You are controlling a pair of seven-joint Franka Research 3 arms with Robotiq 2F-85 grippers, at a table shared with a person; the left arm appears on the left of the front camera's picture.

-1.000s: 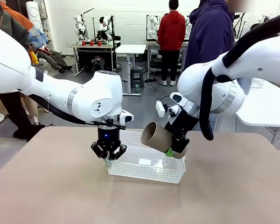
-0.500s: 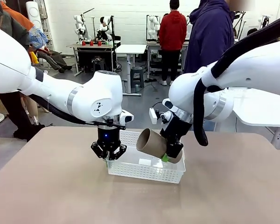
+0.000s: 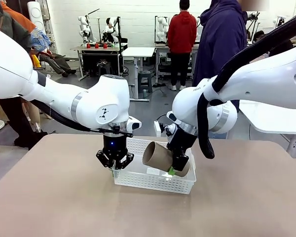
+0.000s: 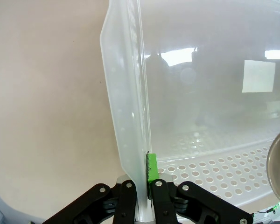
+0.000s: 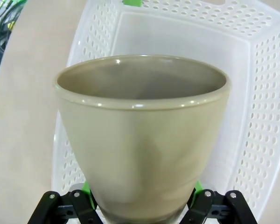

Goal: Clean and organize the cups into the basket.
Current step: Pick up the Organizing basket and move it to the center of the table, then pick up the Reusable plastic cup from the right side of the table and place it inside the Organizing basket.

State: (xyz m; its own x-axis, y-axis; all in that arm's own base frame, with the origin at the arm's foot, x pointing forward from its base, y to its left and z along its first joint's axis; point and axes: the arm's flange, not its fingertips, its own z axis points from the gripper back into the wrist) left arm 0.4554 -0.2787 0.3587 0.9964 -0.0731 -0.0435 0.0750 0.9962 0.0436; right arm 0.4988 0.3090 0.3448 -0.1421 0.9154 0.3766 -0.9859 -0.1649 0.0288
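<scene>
Cup (image 3: pixel 158 157) base hidden behind right gripper (image 3: pixel 173 171), and we catch just slivers of green pad either side | cup tilted on its side, mouth toward the left arm, low over basket (image 3: pixel 153 185) | right arm bent down from the right, jaws clamped on cup | left gripper (image 3: pixel 114 169) pointing straight down, pinched on basket's left wall

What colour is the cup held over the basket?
Plain tan-beige; the cup shows best in the right wrist view.
</scene>
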